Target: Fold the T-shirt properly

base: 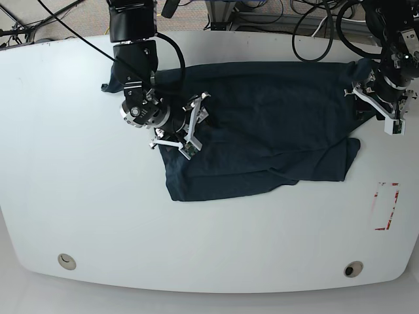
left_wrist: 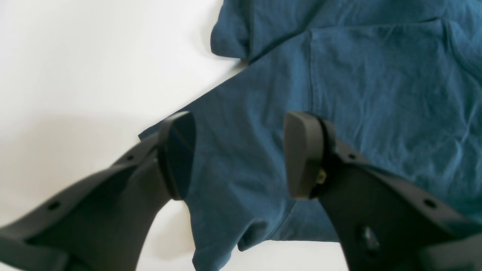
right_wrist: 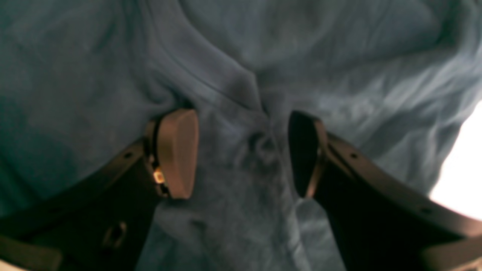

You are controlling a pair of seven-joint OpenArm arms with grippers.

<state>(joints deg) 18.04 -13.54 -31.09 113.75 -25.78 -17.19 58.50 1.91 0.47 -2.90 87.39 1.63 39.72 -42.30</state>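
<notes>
The T-shirt (base: 262, 124), soft dark navy cloth, wrinkled and partly folded, is spread across the far middle of the smooth white table (base: 98, 216). At about nine o'clock of it the right gripper (base: 194, 127) is held just over the cloth, fingers spread, nothing pinched. At three o'clock the left gripper (base: 383, 108) is likewise spread above a sleeve edge. Black cables (base: 314, 19) are tangled beyond the table.
</notes>
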